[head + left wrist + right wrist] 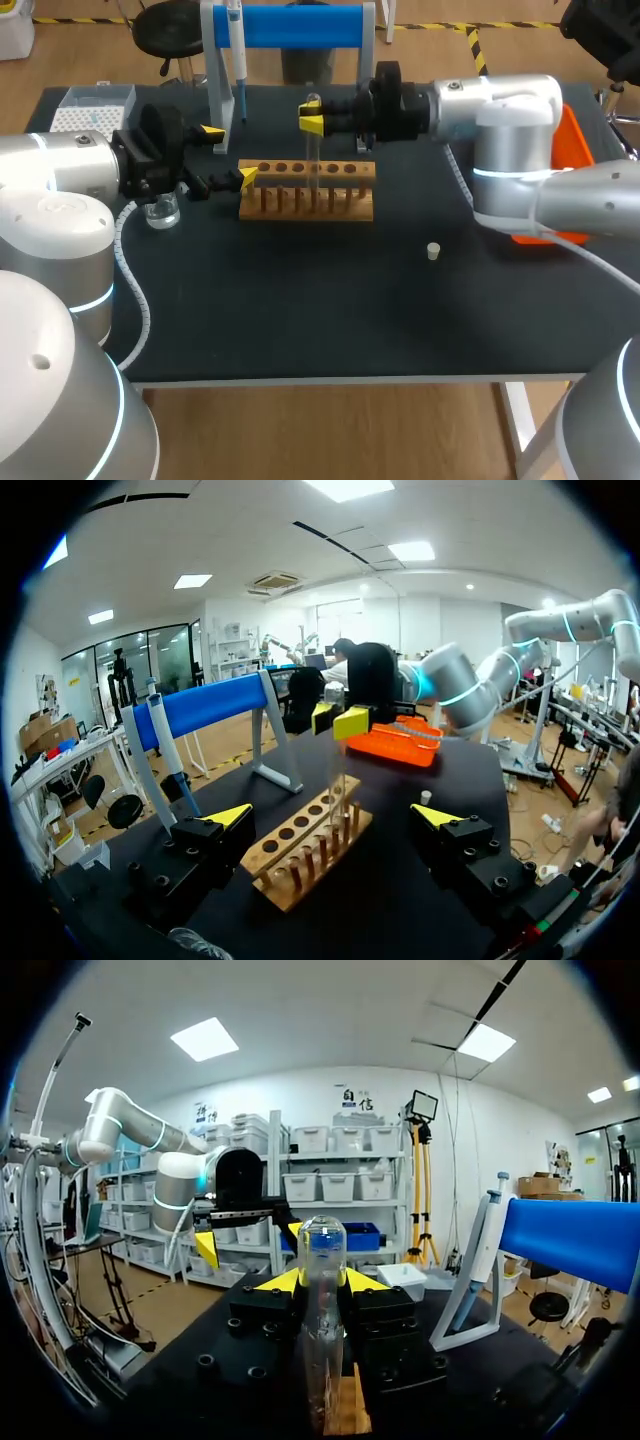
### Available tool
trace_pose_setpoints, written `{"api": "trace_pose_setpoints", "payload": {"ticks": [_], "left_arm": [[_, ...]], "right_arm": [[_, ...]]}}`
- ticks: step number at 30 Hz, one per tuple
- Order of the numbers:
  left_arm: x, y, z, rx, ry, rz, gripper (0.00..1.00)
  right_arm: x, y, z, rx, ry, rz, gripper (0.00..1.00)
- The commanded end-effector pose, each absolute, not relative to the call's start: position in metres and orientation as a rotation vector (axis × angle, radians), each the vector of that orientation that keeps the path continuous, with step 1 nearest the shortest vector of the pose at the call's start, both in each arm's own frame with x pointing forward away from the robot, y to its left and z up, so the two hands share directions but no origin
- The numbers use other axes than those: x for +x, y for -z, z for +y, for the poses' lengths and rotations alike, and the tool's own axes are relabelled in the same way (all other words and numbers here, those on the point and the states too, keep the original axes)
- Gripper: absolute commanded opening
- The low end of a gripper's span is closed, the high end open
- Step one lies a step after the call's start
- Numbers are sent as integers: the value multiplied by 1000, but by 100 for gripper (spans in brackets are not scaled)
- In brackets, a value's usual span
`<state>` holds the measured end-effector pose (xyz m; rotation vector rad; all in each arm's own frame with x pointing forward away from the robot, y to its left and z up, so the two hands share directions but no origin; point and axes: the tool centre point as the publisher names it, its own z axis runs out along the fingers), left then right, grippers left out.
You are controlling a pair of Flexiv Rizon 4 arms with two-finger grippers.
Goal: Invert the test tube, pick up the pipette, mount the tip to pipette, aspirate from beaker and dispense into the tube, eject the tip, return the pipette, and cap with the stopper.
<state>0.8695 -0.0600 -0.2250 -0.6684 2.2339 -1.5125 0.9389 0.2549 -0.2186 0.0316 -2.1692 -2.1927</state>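
A clear test tube (314, 140) stands upside down over the wooden rack (306, 190), with my right gripper (312, 122) shut on it. In the right wrist view the test tube (322, 1300) sits between the yellow tips with its rounded end up. My left gripper (229, 154) is open and empty at the rack's left end; in its own view the rack (305, 845) lies ahead of the left gripper (333, 815). The pipette (238, 60) hangs on the blue stand. A small beaker (162, 210) stands under the left gripper. A pale stopper (433, 251) lies right of the rack.
A tip box (92, 105) sits at the back left corner. An orange tray (570, 140) is at the right edge, partly behind my right arm. The blue pipette stand (290, 28) spans the back edge.
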Motion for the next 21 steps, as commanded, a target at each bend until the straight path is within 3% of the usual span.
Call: {"api": "trace_pose_setpoints", "payload": {"ticks": [1,21], "left_arm": [[868,227,-59,-665,1520,2224,100],[868,227,-59,-665,1520,2224,100]], "right_arm": [[937,212,251,25,2201,-2172,0],[926,187,220,-1,2231,-2201,0]]}}
